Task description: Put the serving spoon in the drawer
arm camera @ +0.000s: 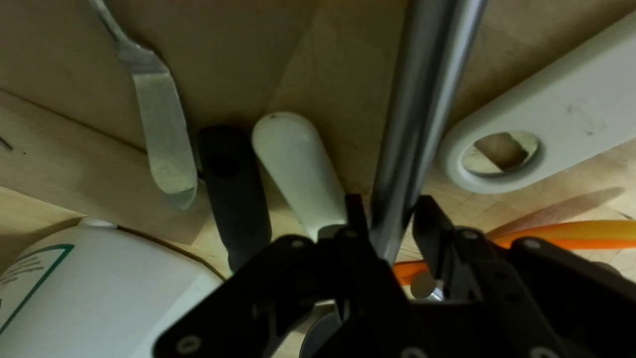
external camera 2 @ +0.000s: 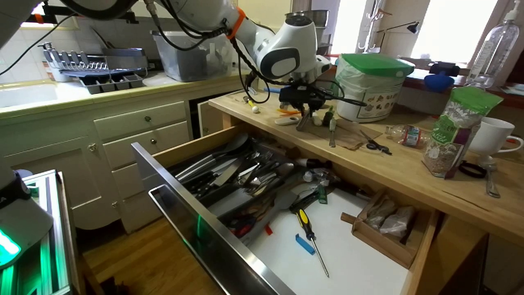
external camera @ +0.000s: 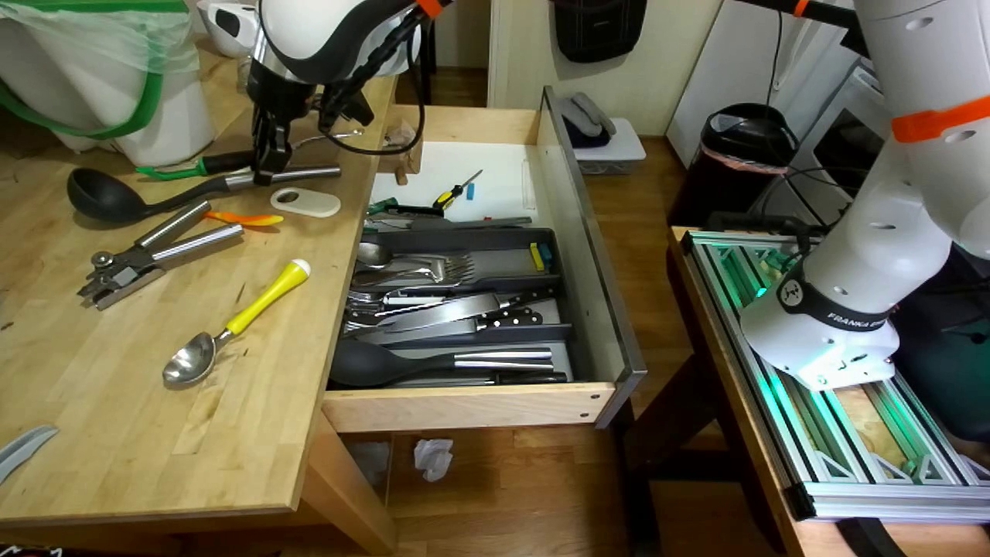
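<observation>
The serving spoon lies on the wooden table with its round black bowl (external camera: 99,195) to one side and its metal handle end toward the table's edge. In the wrist view the metal handle (arm camera: 422,99) runs between my two black fingertips (arm camera: 390,201). My gripper (external camera: 271,166) is down at the handle, also in an exterior view (external camera 2: 308,114). The fingers are narrowed to about the handle's width. A thin gap seems to show on one side, so firm contact is unclear. The drawer (external camera: 472,406) stands open beside the table; it also shows from its front (external camera 2: 200,221).
A dark cutlery tray (external camera: 568,255) with metal utensils and another black spoon (external camera: 367,365) lies in the drawer. A metal can opener, a yellow-handled spoon (external camera: 267,298), a pale handle (external camera: 305,203) and an orange utensil (external camera: 244,220) lie near. A green-lidded bin (external camera 2: 370,88) stands behind.
</observation>
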